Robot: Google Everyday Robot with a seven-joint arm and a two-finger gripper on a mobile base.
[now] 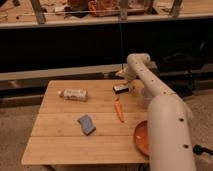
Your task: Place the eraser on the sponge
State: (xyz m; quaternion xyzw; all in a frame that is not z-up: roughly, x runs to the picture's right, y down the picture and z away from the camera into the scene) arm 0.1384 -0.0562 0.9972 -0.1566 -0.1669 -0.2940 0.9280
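Note:
The eraser point(120, 88), a small black block with a light edge, lies near the far right of the wooden table point(60, 142). My gripper point(128, 80) hangs just above and behind the eraser's right end, at the tip of the white arm point(160, 115) that reaches in from the lower right. The blue-grey sponge point(86, 124) lies flat toward the middle of the table, well to the front left of the eraser and away from the gripper.
An orange carrot point(119, 110) lies between eraser and sponge. A whitish labelled bottle point(74, 94) lies on its side at the far left. An orange plate point(140, 138) sits at the front right, partly behind the arm. A shelf unit stands behind the table.

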